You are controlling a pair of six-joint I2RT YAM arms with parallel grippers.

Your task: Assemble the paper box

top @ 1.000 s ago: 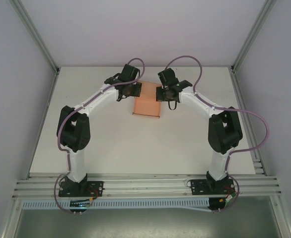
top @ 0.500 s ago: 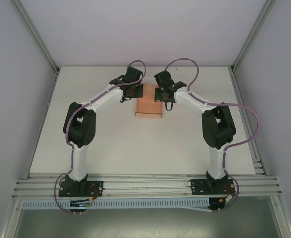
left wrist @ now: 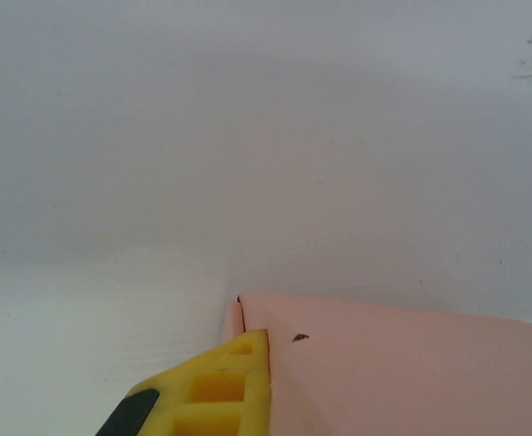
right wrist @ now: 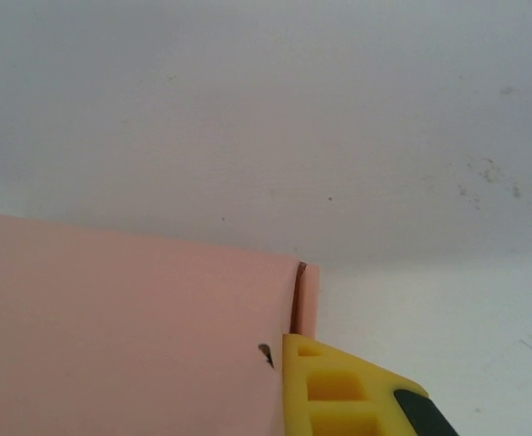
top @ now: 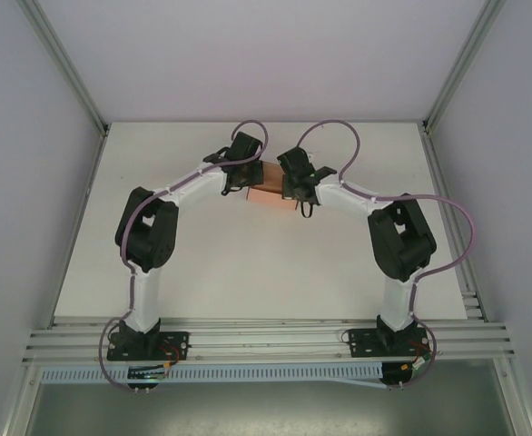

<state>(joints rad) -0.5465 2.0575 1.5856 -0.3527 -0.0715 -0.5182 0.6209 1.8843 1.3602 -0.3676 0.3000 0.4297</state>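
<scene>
Your left arm (top: 180,186) and right arm (top: 352,195) are white tube links with chunky black joint housings (top: 145,238), and each trails a mauve cable (top: 331,123) that loops by the wrist. Black base plates (top: 148,346) sit along the near side. The left fingertip (left wrist: 221,391) and right fingertip (right wrist: 339,391) are bright yellow plastic with square cut-outs and a black patch.

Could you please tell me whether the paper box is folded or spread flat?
Partly folded at least: both wrist views show the paper box with a narrow strip turned at a crease. Fully closed or not, cannot tell.
</scene>
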